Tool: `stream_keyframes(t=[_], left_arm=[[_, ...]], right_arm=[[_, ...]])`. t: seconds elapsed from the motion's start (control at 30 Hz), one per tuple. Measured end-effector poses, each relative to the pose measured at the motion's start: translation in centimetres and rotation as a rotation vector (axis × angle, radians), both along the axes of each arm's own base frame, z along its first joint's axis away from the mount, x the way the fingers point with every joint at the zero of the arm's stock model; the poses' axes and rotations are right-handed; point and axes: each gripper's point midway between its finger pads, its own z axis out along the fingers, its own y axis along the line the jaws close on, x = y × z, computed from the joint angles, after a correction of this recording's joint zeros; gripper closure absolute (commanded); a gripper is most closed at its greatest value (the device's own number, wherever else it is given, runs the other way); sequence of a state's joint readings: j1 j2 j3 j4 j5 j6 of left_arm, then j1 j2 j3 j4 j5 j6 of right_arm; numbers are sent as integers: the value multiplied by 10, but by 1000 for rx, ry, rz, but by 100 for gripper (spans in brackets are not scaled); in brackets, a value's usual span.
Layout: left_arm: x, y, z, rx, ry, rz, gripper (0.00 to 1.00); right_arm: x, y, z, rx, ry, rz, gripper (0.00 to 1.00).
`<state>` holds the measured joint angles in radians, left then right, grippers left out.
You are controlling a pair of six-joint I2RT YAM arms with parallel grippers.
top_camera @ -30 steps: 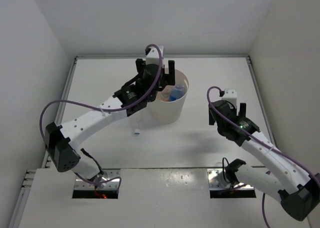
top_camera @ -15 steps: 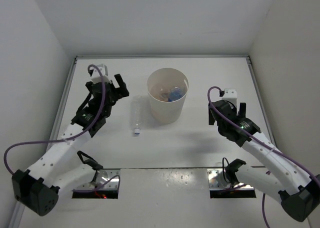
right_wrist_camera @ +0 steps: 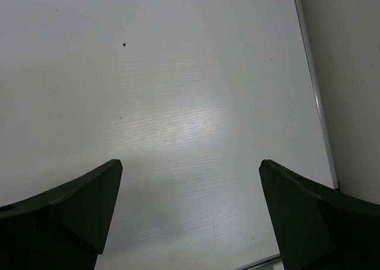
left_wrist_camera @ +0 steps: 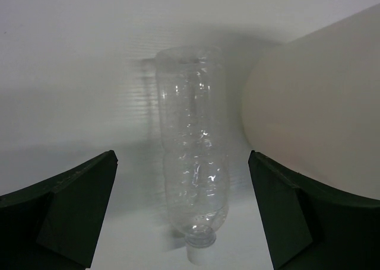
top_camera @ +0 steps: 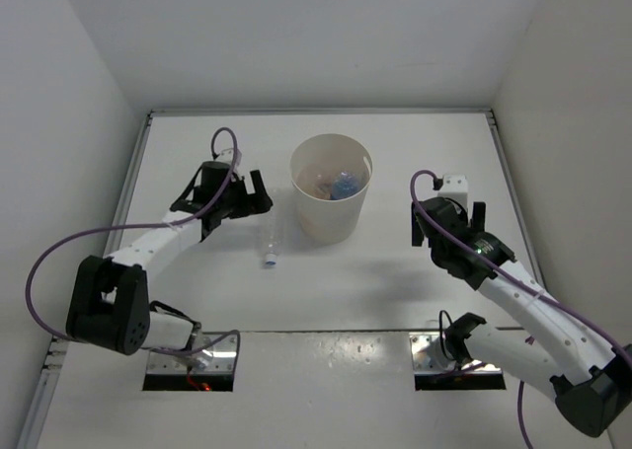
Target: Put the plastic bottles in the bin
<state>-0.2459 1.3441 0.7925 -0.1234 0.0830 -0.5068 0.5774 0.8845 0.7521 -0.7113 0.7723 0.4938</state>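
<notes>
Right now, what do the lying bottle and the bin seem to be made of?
Bottle: thin clear plastic, glossy; the table shows through its ribbed wall, with bright glints.
Bin: cream, matte, smooth wall without glints; probably plastic or coated paper, the look leaves it open.

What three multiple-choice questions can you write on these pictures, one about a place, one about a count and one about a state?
1. Where is the clear bottle?
A. lying on the table beside the bin
B. inside the bin
C. standing on the bin's rim

2. How many bottles lie on the table outside the bin?
A. three
B. none
C. one

3. How is the left gripper?
A. shut on the clear bottle
B. open, holding nothing
C. shut, empty

Answers:
1 A: the left wrist view shows it flat on the table next to the bin's wall.
2 C: the top view shows only that one.
3 B: its fingers stand wide apart, clear of the bottle.
</notes>
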Motion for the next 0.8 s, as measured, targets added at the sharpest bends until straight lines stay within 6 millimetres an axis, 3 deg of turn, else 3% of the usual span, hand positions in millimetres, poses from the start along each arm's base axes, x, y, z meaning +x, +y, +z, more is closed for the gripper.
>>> stream_keyframes(t=[0.23,0.57,0.8], left_arm=[[0,-17,-3,-11,-15,-105,0],[-18,-26,-64,29,148,-175,0],[-28,-32,-83,21,206,-232,20]], right_arm=[[0,0,0,-1,0,1,0],[0,3,-1,7,9,15,0],[0,3,-2,5,12,21,0]])
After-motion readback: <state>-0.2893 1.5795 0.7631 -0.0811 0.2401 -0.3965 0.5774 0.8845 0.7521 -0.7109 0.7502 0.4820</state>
